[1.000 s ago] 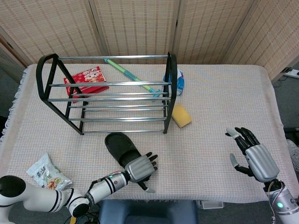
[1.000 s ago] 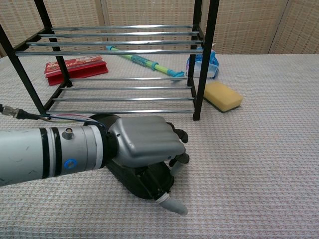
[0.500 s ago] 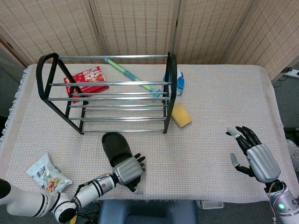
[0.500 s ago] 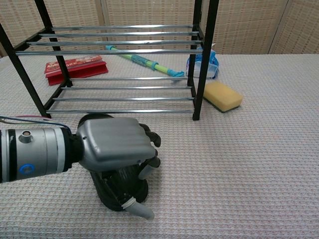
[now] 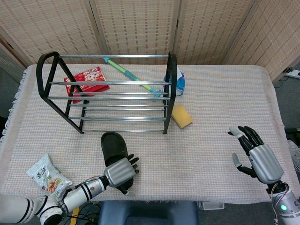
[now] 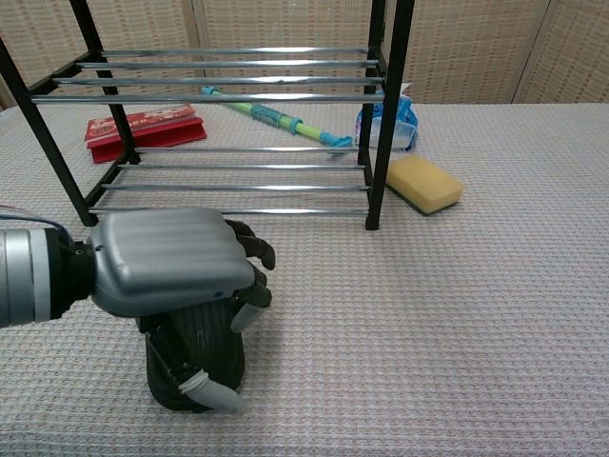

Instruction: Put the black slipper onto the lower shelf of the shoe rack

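The black slipper (image 5: 113,145) lies on the tablecloth just in front of the shoe rack (image 5: 170,89), toe towards the rack. My left hand (image 5: 121,172) covers its near end without gripping it, fingers curled over the top and thumb at its side. In the chest view the left hand (image 6: 166,262) hides most of the slipper (image 6: 195,357). The rack's lower shelf (image 5: 119,117) of chrome bars carries nothing. My right hand (image 5: 257,158) hovers open at the table's front right, far from the slipper.
A yellow sponge (image 5: 182,116) lies right of the rack's right leg. Behind the rack are a red box (image 5: 86,79), a green and blue stick (image 5: 129,73) and a blue and white packet (image 5: 181,82). A snack bag (image 5: 47,176) sits at the front left.
My left hand has drawn back and to the left with the slipper, which has turned from slanted to pointing straight at the rack. The right hand has barely moved.
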Action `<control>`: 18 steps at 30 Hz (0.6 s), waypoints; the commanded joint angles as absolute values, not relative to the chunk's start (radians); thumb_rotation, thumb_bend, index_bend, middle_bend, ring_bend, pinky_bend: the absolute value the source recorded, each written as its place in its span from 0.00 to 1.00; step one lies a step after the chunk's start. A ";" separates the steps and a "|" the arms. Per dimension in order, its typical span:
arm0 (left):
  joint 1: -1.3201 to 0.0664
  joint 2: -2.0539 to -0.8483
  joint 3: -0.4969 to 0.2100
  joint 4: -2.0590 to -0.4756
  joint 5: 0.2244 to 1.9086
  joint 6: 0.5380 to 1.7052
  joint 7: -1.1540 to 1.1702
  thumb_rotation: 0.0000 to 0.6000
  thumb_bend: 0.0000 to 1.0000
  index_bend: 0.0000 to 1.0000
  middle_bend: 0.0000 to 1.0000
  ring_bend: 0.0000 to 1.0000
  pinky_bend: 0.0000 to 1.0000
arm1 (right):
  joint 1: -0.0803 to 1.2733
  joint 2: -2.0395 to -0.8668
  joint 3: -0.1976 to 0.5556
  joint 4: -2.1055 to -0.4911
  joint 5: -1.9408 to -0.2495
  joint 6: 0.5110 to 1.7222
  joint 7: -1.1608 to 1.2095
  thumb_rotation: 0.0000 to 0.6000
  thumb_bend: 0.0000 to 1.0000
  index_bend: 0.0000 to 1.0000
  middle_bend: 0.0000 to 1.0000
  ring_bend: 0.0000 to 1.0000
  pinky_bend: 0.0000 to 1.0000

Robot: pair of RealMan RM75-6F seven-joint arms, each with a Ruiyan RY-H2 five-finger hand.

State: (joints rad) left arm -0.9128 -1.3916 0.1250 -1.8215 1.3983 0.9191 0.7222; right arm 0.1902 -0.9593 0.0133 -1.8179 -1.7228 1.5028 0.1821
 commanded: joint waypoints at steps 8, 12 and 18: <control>-0.879 -1.239 0.192 -1.780 1.731 1.016 0.603 1.00 0.13 0.22 0.22 0.18 0.25 | 0.191 -0.957 0.016 -1.823 -1.719 1.496 0.177 1.00 0.56 0.00 0.19 0.12 0.07; -0.877 -1.205 0.208 -1.772 1.782 0.996 0.620 1.00 0.13 0.19 0.18 0.15 0.25 | 0.190 -0.956 0.016 -1.828 -1.722 1.494 0.171 1.00 0.55 0.00 0.19 0.12 0.07; -0.870 -1.205 0.204 -1.745 1.805 0.946 0.664 1.00 0.13 0.18 0.17 0.13 0.25 | 0.191 -0.960 0.016 -1.832 -1.719 1.487 0.163 1.00 0.55 0.00 0.19 0.12 0.07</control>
